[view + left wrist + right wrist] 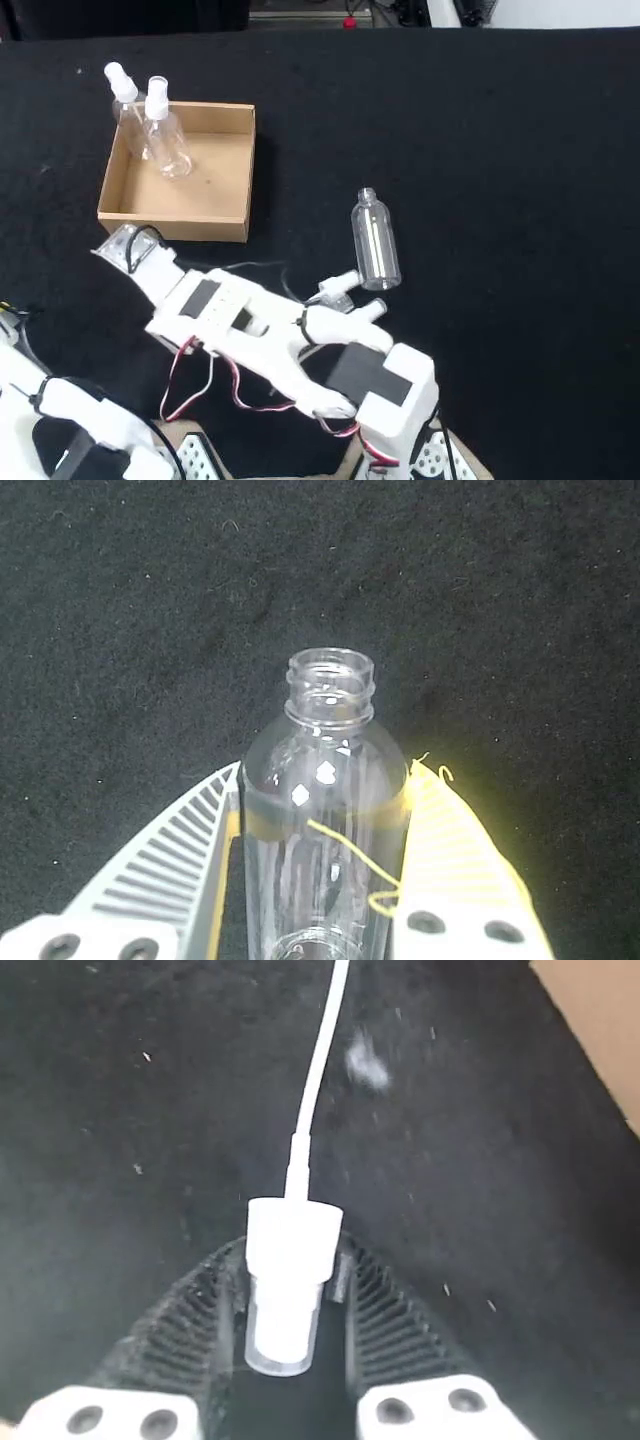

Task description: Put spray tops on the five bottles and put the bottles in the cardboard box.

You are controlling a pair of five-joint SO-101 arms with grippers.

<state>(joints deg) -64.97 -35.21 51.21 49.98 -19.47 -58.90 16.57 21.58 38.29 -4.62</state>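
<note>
Mid-assembly at the two-arm bench: the left gripper (pixel 325 770) pinches a clear bottle (pixel 325 825) by its shoulders. The threaded neck points away from the wrist and stands open, apparently so that a top can be brought to it. The bottle hangs over the black cloth (pixel 150 600).

The right gripper (pixel 290 1250) is closed on a white spray top (pixel 288 1280), held by its head. The thin tube (pixel 320 1060) runs straight out ahead, a grip that seems chosen so the tube can lead into a bottle's mouth. An edge of the cardboard box (pixel 600 1020) shows beyond it, so this arm sits near the box.

From above, the cardboard box (pixel 175 225) lies at the table's far left. Two capped bottles (pixel 165 135) lean together in its far corner, apparently finished.

Well to the right of the box, an uncapped bottle (pixel 375 240) shows on the cloth. Whether it is the one in the left grip cannot be told from that view. One arm lies below it and the other at the lower left, and which is which is unclear there.

By this count, the job looks under halfway done. The mating of tube and neck appears to be the step in hand.
</note>
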